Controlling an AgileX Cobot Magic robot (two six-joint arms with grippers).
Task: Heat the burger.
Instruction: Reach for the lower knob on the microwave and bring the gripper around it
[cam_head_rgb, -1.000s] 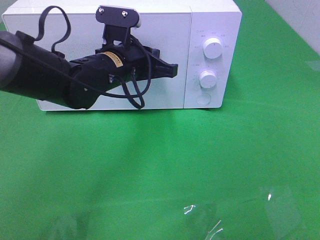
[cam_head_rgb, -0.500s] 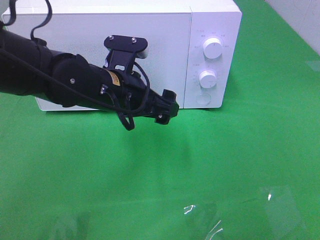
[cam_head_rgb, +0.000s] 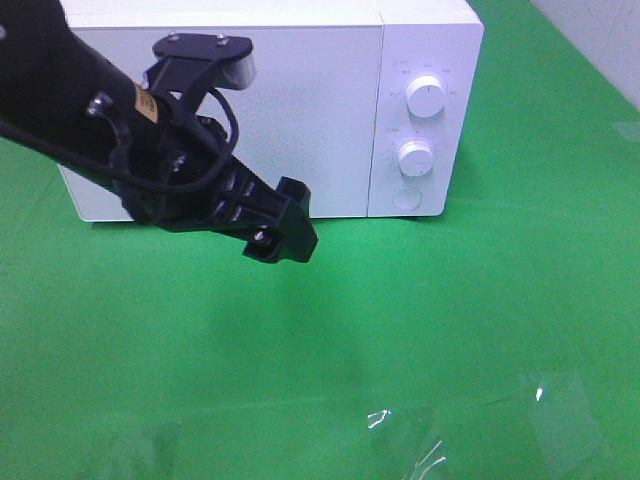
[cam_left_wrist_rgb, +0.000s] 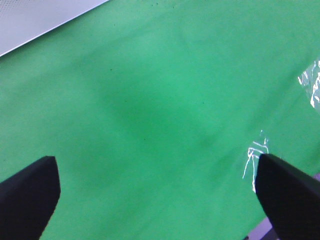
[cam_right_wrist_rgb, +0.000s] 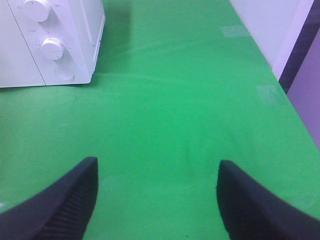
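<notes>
The burger is out of view in every frame. The white microwave stands at the back of the green table with its door shut; its corner also shows in the left wrist view and its control panel in the right wrist view. My left gripper hangs in front of the door's lower edge, apart from it and pointing down at the cloth. Its fingers are spread wide over bare green cloth with nothing between them. My right gripper is also open and empty, off to the right of the microwave.
Two white knobs and a round button sit on the microwave's right panel. Shiny clear film patches lie on the cloth near the front. The table's right edge borders a white wall.
My left arm has drawn away from the microwave door and swung down and to the left. Its gripper has gone from shut to open. The right gripper has not moved.
</notes>
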